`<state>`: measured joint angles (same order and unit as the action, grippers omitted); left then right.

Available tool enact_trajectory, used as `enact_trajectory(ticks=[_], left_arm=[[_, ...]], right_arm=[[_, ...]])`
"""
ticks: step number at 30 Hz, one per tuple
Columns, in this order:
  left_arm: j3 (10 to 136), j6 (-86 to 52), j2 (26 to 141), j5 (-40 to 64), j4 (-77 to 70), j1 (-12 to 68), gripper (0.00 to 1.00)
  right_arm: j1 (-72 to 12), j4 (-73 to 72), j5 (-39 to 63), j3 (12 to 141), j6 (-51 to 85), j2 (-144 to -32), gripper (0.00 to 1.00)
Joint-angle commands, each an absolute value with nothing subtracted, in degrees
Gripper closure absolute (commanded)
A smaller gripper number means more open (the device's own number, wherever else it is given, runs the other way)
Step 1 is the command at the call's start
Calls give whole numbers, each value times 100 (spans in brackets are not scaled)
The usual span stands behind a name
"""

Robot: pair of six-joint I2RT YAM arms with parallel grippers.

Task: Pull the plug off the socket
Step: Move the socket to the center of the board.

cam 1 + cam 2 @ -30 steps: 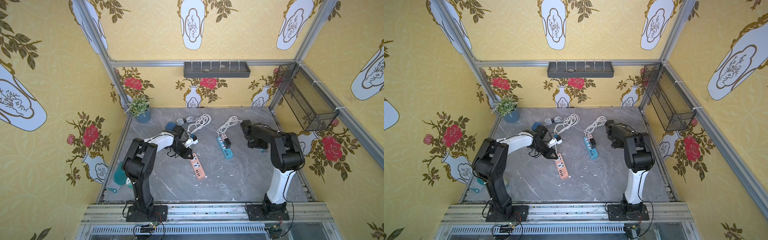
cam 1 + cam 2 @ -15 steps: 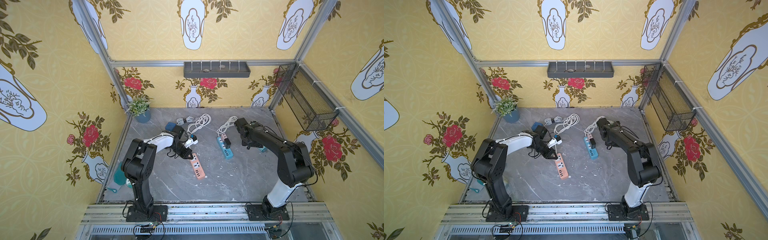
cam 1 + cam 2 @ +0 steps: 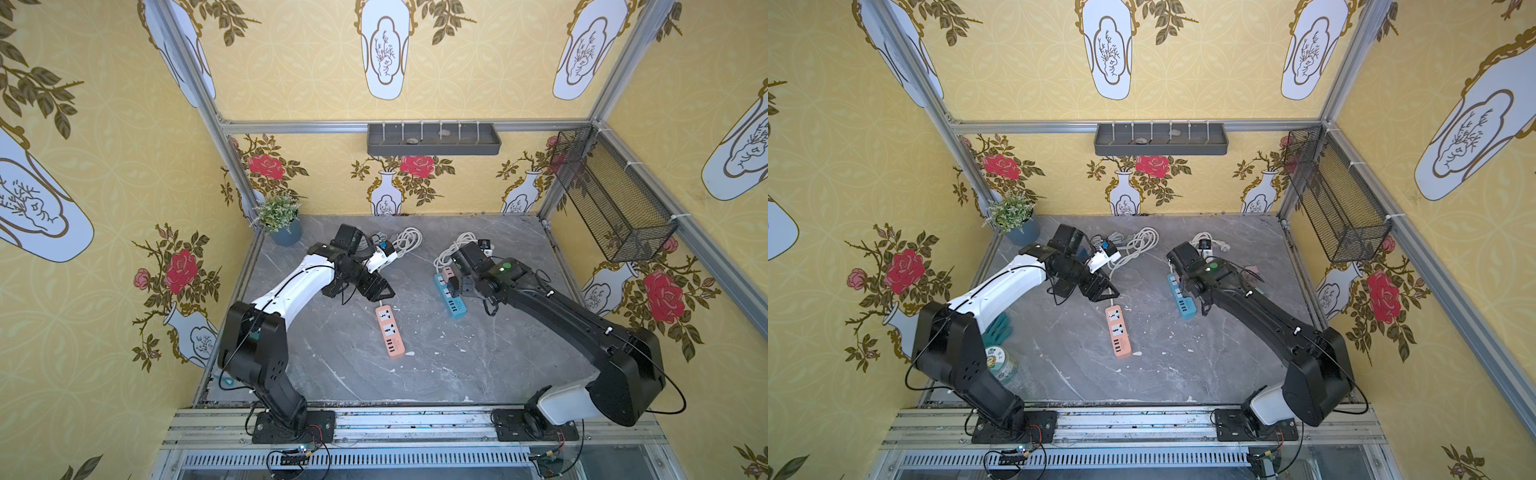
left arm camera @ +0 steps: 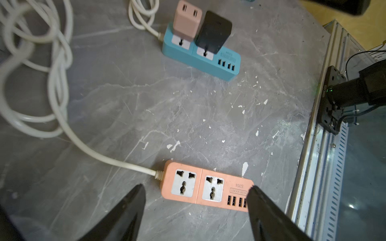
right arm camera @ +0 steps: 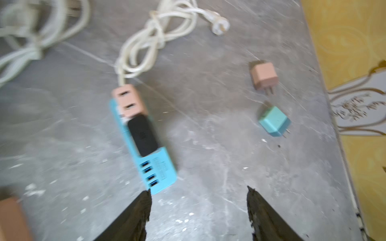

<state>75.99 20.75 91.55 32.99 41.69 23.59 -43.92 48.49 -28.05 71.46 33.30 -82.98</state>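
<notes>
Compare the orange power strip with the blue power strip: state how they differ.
The orange power strip has both of its sockets empty; the blue power strip carries a pink adapter and a black adapter plugged in. The orange one lies just ahead of the open left pincer; the blue one lies farther off, by the right arm. Both have a white cord, two sockets and a row of USB ports, and lie flat on the grey table.
</notes>
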Motion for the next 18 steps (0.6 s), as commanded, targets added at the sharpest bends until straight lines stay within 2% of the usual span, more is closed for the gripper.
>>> enact_trajectory(ticks=[1,2,6,14,18], left_arm=[[7454,1984,8679,2739,4342,2355,0],[7408,1909,8500,2550,4384,2335,0],[7010,1517,7692,2021,4340,2135,0],[5671,1288,6583,2050,3811,886,0],[5261,1234,6436,2225,3862,774,0]], right_arm=[[-4923,4377,-2297,7273,3472,-8408,22],[-5086,4217,-2105,7313,3467,-8520,19],[-5611,3783,-1820,7589,3494,-9143,18],[-5925,2933,-698,8010,3508,-10437,16],[-6020,3102,-674,8384,3522,-10945,16]])
